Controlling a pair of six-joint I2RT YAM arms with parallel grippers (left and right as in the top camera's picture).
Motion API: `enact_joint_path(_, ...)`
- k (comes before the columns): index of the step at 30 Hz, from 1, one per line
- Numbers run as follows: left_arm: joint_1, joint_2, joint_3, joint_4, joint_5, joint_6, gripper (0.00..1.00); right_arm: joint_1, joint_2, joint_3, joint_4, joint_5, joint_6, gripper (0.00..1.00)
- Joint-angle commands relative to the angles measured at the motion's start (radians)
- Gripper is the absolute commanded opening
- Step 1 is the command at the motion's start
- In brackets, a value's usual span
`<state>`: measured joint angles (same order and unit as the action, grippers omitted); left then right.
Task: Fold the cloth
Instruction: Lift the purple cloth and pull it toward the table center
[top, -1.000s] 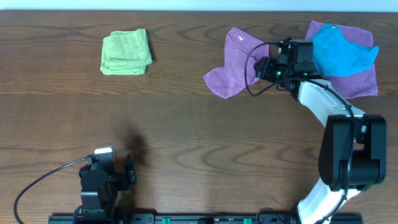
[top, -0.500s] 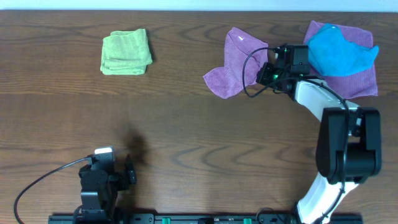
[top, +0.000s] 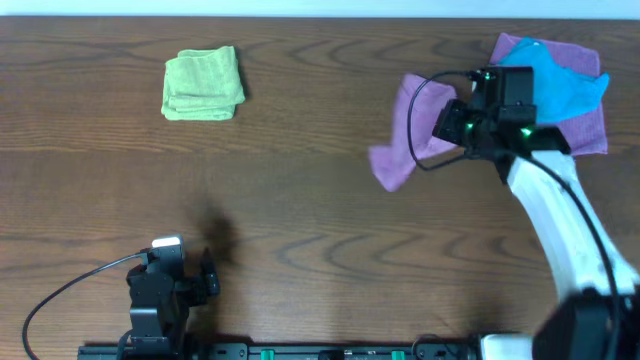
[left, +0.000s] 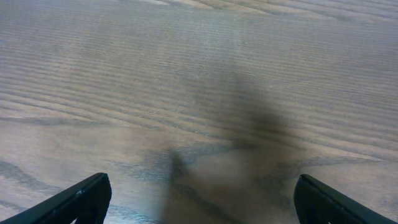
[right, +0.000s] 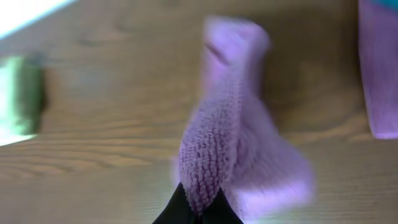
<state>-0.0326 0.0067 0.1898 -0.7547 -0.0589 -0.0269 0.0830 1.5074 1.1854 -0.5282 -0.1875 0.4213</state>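
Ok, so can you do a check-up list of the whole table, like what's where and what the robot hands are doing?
Surface: wood-grain table.
Job's things: purple cloth, bunched, not yet folded, pinched by the right gripper.
Clutter: green cloth, folded, far left; blue cloth on a second purple cloth, far right.
Grippers: left gripper open, empty, above the table; right shut on the cloth.
Cables: black cable loops over the cloth; second cable curls by the left arm.
Surroundings: pale strip beyond the far edge; nothing else seen.

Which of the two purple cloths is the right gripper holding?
The crumpled purple cloth, pinched in the right gripper; the other purple cloth lies flat under the blue cloth.
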Motion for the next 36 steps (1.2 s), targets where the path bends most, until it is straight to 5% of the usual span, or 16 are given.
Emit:
enact_joint_path(1,0.006,0.0,-0.017,-0.034,0.003,-0.003,0.95,0.071,-0.087,0.016,0.02,-0.06,-0.018,0.01)
enact_joint_path(15,0.006,0.0,-0.017,-0.034,0.004,-0.003,0.95,0.331,-0.103,0.028,0.24,0.057,-0.033,0.01)
enact_joint_path(36,0.006,0.0,-0.017,-0.034,0.004,-0.003,0.95,0.331,-0.01,0.028,-0.458,0.024,-0.097,0.01)
